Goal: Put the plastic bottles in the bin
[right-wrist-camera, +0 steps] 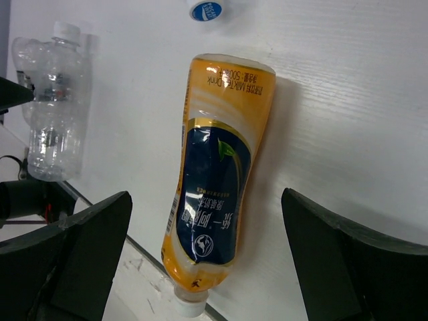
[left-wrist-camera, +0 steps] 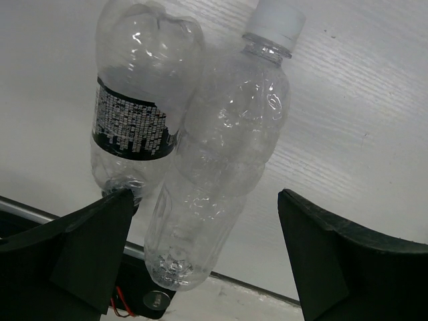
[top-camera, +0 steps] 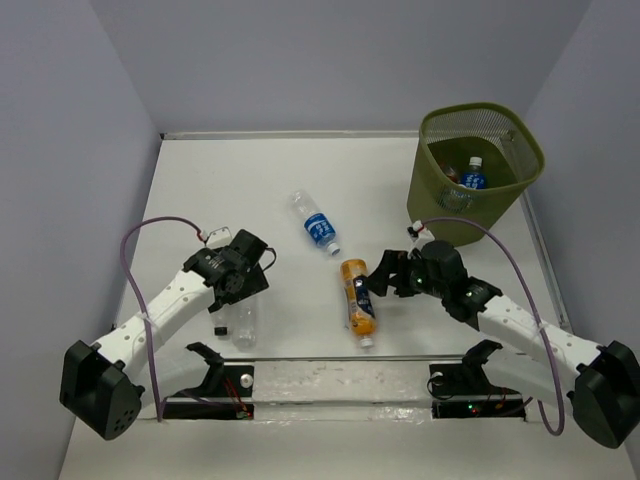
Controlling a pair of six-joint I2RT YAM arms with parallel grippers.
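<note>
Bright even light, soft shadows, sharp focus

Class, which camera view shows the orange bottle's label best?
Right wrist view: the orange bottle fills the frame, label print visible. Top external shows it small, label unreadable; left wrist does not show it.

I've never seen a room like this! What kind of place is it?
Probably a robot test lab, not a home. The left arm and right arm are bolted to a white table boxed in by plain walls, with scattered bottles and a mesh bin.
</note>
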